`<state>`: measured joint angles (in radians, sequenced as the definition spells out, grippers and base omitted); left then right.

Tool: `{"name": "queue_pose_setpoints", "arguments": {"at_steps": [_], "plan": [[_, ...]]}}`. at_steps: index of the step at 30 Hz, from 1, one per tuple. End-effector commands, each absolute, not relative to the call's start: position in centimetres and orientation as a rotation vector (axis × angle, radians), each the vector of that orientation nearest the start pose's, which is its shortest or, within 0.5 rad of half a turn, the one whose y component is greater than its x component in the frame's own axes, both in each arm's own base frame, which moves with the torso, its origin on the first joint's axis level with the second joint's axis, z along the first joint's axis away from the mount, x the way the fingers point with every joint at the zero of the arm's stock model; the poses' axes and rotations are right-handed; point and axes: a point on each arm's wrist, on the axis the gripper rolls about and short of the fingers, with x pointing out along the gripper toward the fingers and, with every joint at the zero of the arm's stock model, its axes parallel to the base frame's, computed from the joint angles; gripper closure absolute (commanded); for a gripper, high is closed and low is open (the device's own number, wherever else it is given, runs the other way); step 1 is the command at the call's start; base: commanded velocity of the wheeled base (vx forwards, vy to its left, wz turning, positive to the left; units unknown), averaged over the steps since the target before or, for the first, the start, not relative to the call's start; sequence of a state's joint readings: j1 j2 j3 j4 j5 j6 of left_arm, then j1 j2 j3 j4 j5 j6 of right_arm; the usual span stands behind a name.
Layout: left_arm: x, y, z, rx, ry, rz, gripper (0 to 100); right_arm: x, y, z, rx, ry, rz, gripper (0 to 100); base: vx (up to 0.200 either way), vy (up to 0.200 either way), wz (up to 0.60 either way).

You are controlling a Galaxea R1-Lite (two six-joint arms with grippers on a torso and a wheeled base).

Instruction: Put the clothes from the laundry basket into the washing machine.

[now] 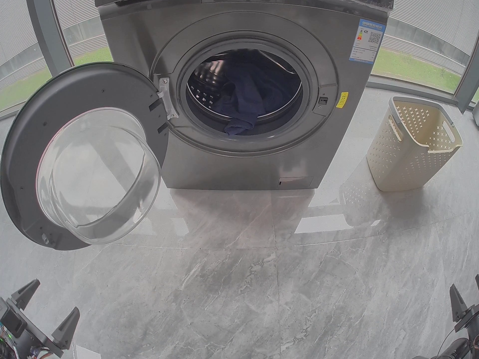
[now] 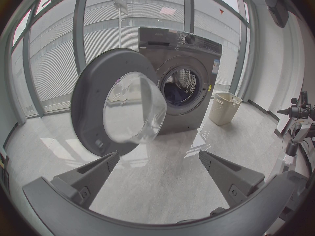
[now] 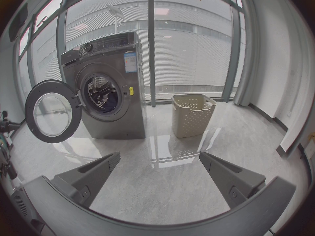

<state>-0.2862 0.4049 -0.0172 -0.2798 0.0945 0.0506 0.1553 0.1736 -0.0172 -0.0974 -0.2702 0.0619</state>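
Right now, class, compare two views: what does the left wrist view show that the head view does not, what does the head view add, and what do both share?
Left wrist view adds: a dark box high on the wall and a pole outside the window. Head view adds: grass outside and the door hinge. Both share: the washer with its door open, dark clothes in the drum, the basket on the floor to the washer's right, and the open left gripper.
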Motion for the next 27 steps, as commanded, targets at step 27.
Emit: {"name": "queue_pose_setpoints", "arguments": {"at_steps": [27], "plan": [[-2.2,0.1,7.6,-0.018,0.0,0.041,0,-2.6,-0.6,8.2,0.029,-0.013,-0.29,0,0.0,0.007,0.0]]}}
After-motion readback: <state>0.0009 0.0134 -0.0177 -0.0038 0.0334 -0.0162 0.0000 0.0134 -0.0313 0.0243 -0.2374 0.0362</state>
